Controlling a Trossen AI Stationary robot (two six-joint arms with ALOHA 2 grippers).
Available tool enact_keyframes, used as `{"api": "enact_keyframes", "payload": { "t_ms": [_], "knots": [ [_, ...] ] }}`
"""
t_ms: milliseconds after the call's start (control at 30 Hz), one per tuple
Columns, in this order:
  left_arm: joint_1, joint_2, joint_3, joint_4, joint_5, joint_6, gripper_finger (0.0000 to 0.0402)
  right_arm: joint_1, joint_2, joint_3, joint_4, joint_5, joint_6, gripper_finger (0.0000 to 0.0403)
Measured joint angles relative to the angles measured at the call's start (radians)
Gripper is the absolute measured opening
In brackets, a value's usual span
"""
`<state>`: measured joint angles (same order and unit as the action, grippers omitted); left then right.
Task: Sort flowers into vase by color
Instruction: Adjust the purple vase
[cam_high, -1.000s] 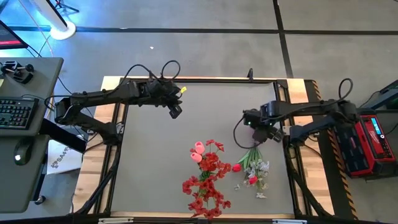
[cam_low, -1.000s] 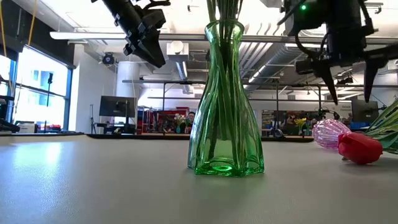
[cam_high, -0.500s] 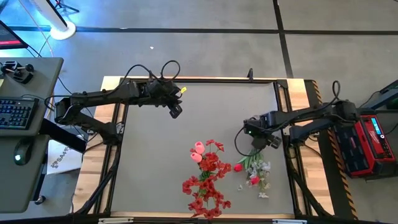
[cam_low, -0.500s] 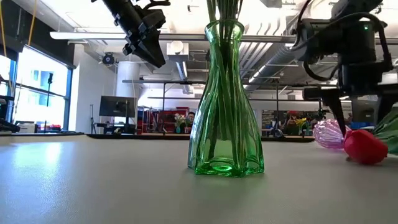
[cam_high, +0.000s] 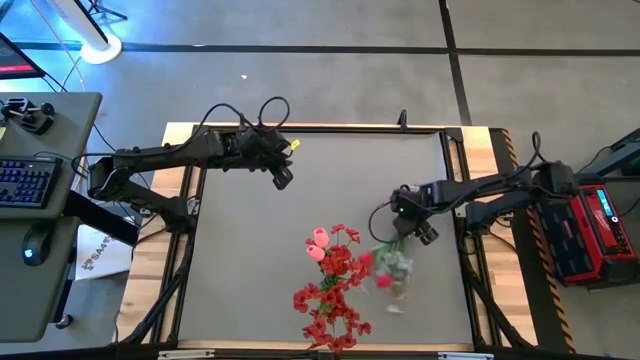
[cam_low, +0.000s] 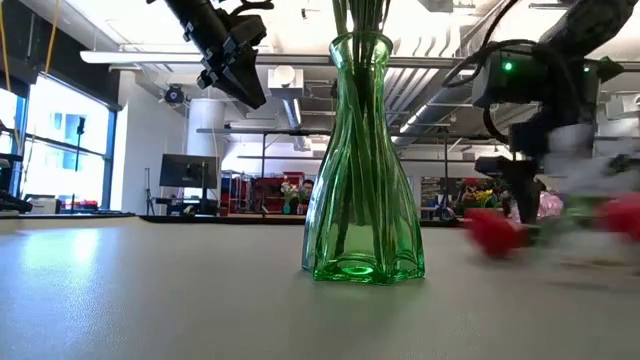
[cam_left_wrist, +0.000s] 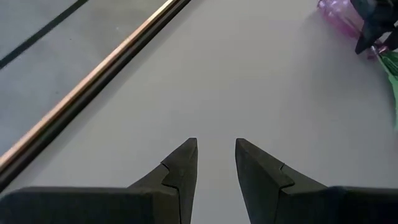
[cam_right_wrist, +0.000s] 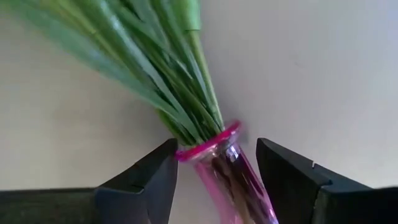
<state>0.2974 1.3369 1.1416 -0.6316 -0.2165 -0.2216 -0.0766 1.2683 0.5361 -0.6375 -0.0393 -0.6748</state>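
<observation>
A green glass vase (cam_low: 362, 170) stands upright on the table with stems in it; from above its red blossoms (cam_high: 335, 290) and two pink buds (cam_high: 318, 240) show. A pink glass vase (cam_right_wrist: 233, 180) lies on its side, green stems (cam_right_wrist: 155, 68) coming out of its mouth, their white and pink flowers (cam_high: 388, 270) blurred. My right gripper (cam_right_wrist: 214, 149) stands open over that vase's neck, one finger on each side (cam_high: 408, 228). My left gripper (cam_high: 283, 180) hangs open and empty above the table's far left part (cam_left_wrist: 216, 162). My right gripper straddles the pink vase's neck just under its rim (cam_right_wrist: 186, 151), fingers pointing down from above and lying across the neck. One finger (cam_right_wrist: 158, 171) meets the rim; the other stands a little apart from the glass. The vase lies on the table.
Bare grey table surface (cam_high: 330, 170) lies between the two arms and across the far half. The green vase stands close to the left of the lying flowers. A desk with keyboard (cam_high: 25, 180) is beyond the table's left side.
My right gripper has come down onto the pink vase's neck and rolled about its own axis. The lying bunch has swung toward the table's left, toward the green vase, its flower heads blurred with motion.
</observation>
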Motion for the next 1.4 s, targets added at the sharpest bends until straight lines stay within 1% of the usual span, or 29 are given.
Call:
{"api": "enact_keyframes", "payload": {
  "t_ms": [167, 400, 533, 800, 900, 967, 1133, 1267, 1400],
  "knots": [
    [0.019, 0.000, 0.000, 0.008, -0.004, 0.028, 0.0099, -0.065, 0.000, -0.012, 0.009, -0.018, 0.117, 0.0203],
    [0.039, 0.000, 0.000, 0.010, 0.001, 0.041, 0.0099, -0.148, 0.001, -0.008, 0.029, 0.005, 0.248, 0.0203],
    [0.039, 0.000, 0.000, 0.010, 0.002, 0.042, 0.0099, -0.200, 0.001, -0.008, 0.045, 0.009, 0.298, 0.0203],
    [0.039, 0.000, 0.000, 0.008, 0.004, 0.049, 0.0099, -0.311, 0.001, -0.006, 0.065, 0.010, 0.319, 0.0203],
    [0.039, 0.000, 0.000, 0.008, -0.002, 0.050, 0.0099, -0.357, 0.001, -0.006, 0.102, 0.003, 0.346, 0.0203],
    [0.039, 0.000, 0.000, 0.008, -0.004, 0.050, 0.0099, -0.393, 0.001, -0.006, 0.154, -0.024, 0.386, 0.0203],
    [0.039, 0.000, 0.000, 0.006, -0.005, 0.050, 0.0099, -0.473, 0.001, -0.009, 0.298, -0.129, 0.513, 0.0203],
    [0.039, 0.000, 0.000, -0.003, -0.006, 0.050, 0.0099, -0.512, 0.021, -0.009, 0.352, -0.144, 0.595, 0.0201],
    [0.043, 0.000, 0.000, -0.003, -0.008, 0.060, 0.0099, -0.529, 0.099, -0.009, 0.378, -0.179, 0.653, 0.0179]
  ]
}}
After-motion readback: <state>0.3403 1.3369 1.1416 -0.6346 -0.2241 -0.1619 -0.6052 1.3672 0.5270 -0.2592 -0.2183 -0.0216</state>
